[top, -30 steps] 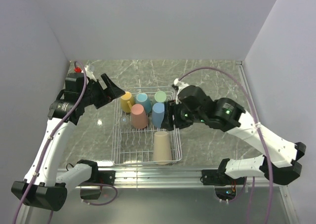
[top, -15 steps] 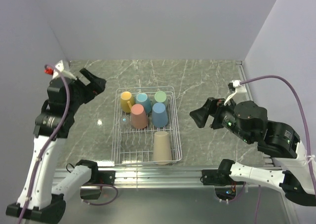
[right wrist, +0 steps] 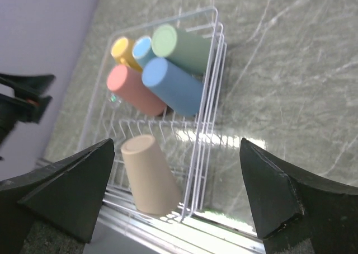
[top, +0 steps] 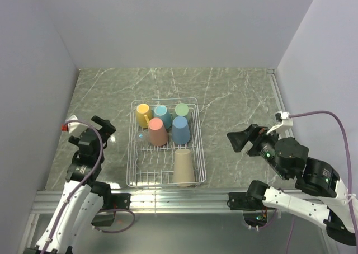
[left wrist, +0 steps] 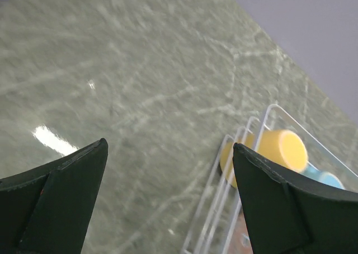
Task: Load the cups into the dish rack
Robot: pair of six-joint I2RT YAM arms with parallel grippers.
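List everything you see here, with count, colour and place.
dish rack: one, white wire, mid-table
yellow mug: one, yellow, rack's far left corner
light-blue mug: one, light blue, beside the yellow mug
green tumbler: one, green, rack's far right corner
salmon-pink tumbler: one, pink, rack's middle, left
blue tumbler: one, blue, rack's middle, right
beige tumbler: one, beige, rack's near right end
table: one, grey-green marble, under everything
left gripper: one, black, open and empty, left of rack
right gripper: one, black, open and empty, right of rack
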